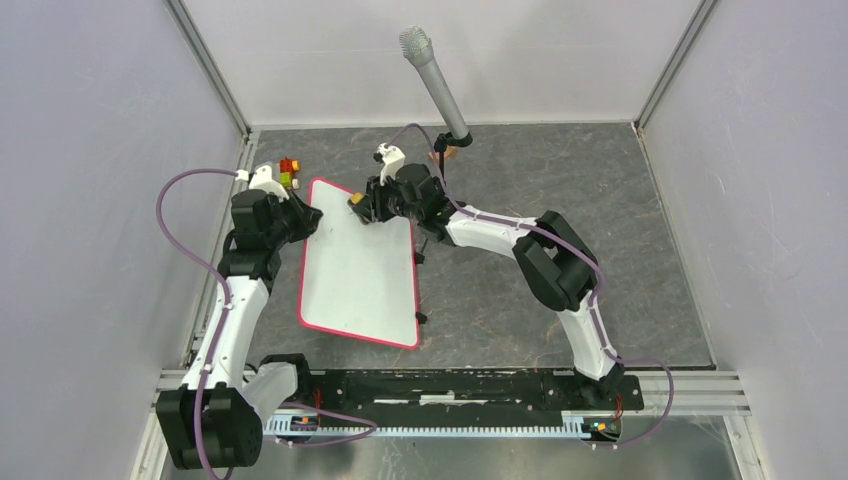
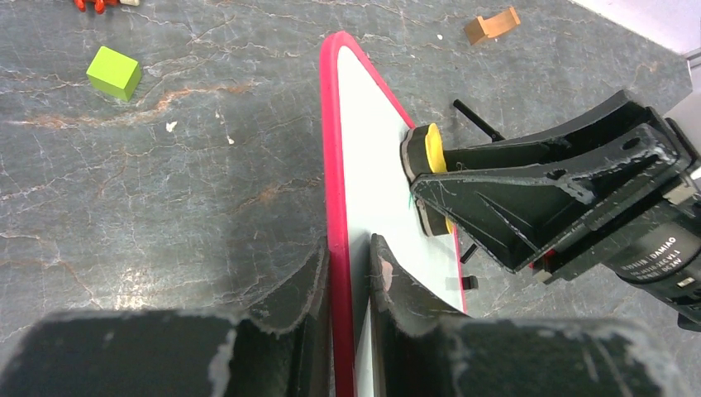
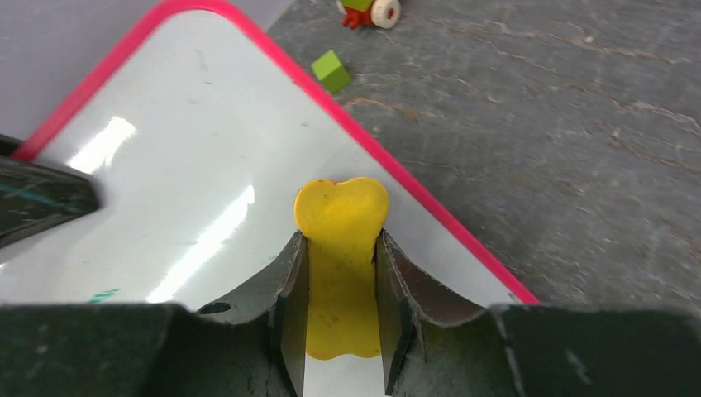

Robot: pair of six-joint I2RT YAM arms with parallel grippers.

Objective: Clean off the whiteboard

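Note:
The whiteboard (image 1: 360, 270) is white with a red-pink rim and lies on the dark table, its far left edge pinched and raised. My left gripper (image 1: 312, 222) is shut on that rim (image 2: 335, 207), one finger on each face. My right gripper (image 1: 360, 205) is shut on a yellow eraser (image 3: 340, 248) and presses it flat on the board near the far corner. The eraser also shows in the left wrist view (image 2: 431, 161). A faint green mark (image 3: 103, 294) remains on the board (image 3: 182, 182) by the right gripper's left finger.
A green cube (image 2: 114, 72) and a red-and-white toy (image 3: 368, 11) lie on the table left of the board. A small orange block (image 2: 491, 25) lies beyond it. A grey microphone (image 1: 434, 80) stands at the back centre. Black clips (image 1: 422, 318) sit along the board's right edge.

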